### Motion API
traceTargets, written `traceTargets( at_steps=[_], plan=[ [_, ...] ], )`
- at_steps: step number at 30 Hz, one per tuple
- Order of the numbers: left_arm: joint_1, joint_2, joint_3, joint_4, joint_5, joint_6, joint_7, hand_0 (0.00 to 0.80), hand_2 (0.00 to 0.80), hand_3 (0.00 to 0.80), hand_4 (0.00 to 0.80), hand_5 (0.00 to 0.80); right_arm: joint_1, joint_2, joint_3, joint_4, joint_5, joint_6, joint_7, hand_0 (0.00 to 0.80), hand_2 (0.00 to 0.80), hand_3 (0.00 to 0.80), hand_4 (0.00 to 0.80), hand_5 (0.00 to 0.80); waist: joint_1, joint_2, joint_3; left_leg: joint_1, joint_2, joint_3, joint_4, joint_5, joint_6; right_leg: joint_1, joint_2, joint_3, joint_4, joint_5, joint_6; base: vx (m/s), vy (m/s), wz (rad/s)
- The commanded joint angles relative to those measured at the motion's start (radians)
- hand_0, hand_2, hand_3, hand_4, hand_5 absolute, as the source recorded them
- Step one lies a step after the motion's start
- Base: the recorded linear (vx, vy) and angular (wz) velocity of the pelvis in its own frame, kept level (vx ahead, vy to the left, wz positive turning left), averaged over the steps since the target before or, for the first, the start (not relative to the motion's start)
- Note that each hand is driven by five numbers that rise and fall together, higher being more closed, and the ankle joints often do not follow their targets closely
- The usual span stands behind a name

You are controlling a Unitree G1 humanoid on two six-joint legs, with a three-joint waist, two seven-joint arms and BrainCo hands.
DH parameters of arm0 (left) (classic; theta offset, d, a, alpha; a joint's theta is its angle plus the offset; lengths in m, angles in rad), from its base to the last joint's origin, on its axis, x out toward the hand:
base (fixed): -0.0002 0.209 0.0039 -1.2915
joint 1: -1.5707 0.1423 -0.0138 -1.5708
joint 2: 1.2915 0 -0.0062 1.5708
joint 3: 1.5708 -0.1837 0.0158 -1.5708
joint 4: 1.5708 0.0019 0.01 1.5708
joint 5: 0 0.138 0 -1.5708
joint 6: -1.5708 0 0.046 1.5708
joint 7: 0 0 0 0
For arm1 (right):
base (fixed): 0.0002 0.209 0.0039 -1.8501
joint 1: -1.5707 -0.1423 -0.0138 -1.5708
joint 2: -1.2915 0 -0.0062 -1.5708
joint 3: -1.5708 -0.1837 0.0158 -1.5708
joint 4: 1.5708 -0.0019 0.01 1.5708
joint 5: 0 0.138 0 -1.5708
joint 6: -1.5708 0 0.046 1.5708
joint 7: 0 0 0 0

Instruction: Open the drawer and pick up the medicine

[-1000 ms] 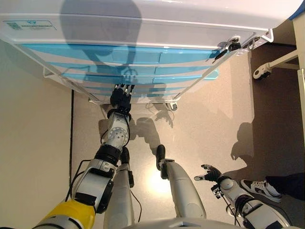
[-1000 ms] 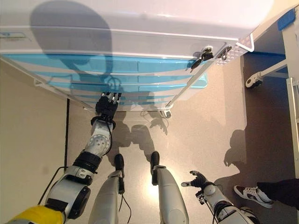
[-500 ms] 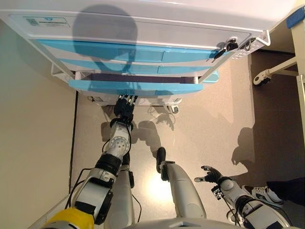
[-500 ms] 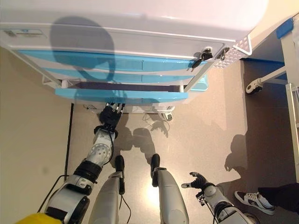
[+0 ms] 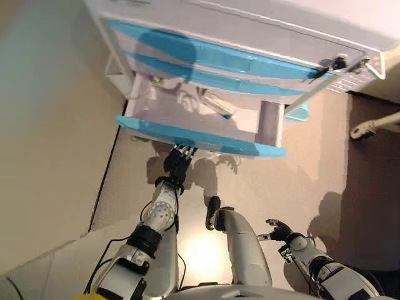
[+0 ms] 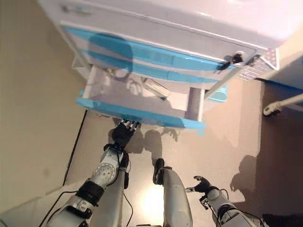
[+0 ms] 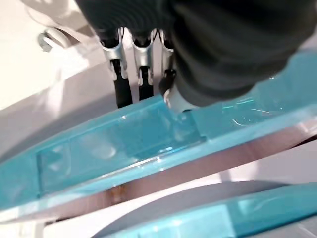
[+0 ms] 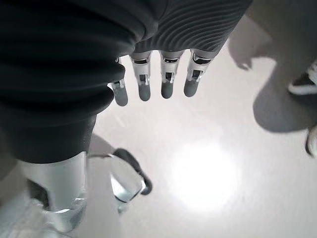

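A white cabinet (image 5: 262,19) with blue drawer fronts stands before me. One drawer (image 5: 200,136) is pulled far out. Inside lie a clear packet (image 5: 216,105) and a small item (image 5: 154,81) at the back left; which is the medicine I cannot tell. My left hand (image 5: 177,161) reaches up under the middle of the blue drawer front, fingers (image 7: 130,74) hooked on its lower lip (image 7: 124,134). My right hand (image 5: 279,230) hangs low at the right, fingers (image 8: 154,84) relaxed and empty.
A beige wall (image 5: 50,156) runs close along the left. A white frame with a caster (image 5: 374,125) stands right of the cabinet. Keys (image 5: 326,65) hang at the cabinet's upper right corner. A person's shoe (image 8: 303,82) shows on the floor in the right wrist view.
The drawer has slid much further out with my left hand on its front, and its contents now show. The camera has shifted. The right hand has stayed low.
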Motion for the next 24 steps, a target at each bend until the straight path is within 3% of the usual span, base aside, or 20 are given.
traceTargets(
  at_steps=[1,11,15,18,24],
  plan=[
    [-0.006,-0.002,0.036,-0.304,-0.024,-0.041,-0.136,0.8,0.8,0.8,0.8,0.8,0.055,-0.028,0.004,-0.013,-0.021,0.005,-0.007,0.0,0.0,0.0,0.0,0.0,0.054,0.034,-0.046,-0.082,-0.056,-0.001,0.115,-0.051,0.081,0.002,-0.008,-0.022,-0.03,0.121,0.041,-0.032,-0.047,0.56],
    [0.156,0.15,0.06,-0.624,-0.049,-0.009,-0.243,0.8,0.8,0.8,0.8,0.8,0.06,-0.051,-0.001,0.004,-0.079,-0.009,-0.004,0.0,0.0,0.0,0.0,0.0,0.121,0.078,-0.04,-0.081,-0.102,-0.074,0.168,-0.06,0.086,0.037,-0.04,-0.08,0.043,0.062,0.027,-0.012,-0.003,0.33],
    [0.189,0.179,0.079,-0.668,-0.045,-0.016,-0.261,0.8,0.8,0.8,0.8,0.8,0.065,-0.056,-0.004,0.01,-0.092,-0.011,-0.001,0.0,0.0,0.0,0.0,0.0,0.136,0.084,-0.037,-0.066,-0.108,-0.081,0.179,-0.068,0.086,0.054,-0.046,-0.09,0.062,0.049,0.026,0.017,0.012,0.13],
    [0.263,0.195,0.139,-0.703,-0.061,-0.024,-0.27,0.8,0.8,0.8,0.8,0.8,0.075,-0.056,-0.007,0.018,-0.104,-0.011,0.009,0.0,0.0,0.0,0.0,0.0,0.153,0.089,-0.044,-0.046,-0.109,-0.087,0.177,-0.077,0.087,0.076,-0.052,-0.099,0.064,0.036,0.026,0.029,0.013,0.09],
    [0.389,0.19,0.216,-0.655,-0.145,0.007,-0.257,0.8,0.8,0.8,0.8,0.8,0.095,-0.065,-0.017,0.016,-0.122,-0.008,0.014,0.0,0.0,0.0,0.0,0.0,0.157,0.091,-0.074,-0.021,-0.102,-0.085,0.145,-0.077,0.087,0.097,-0.051,-0.098,0.04,0.038,0.033,0.04,0.006,0.02]
  ],
)
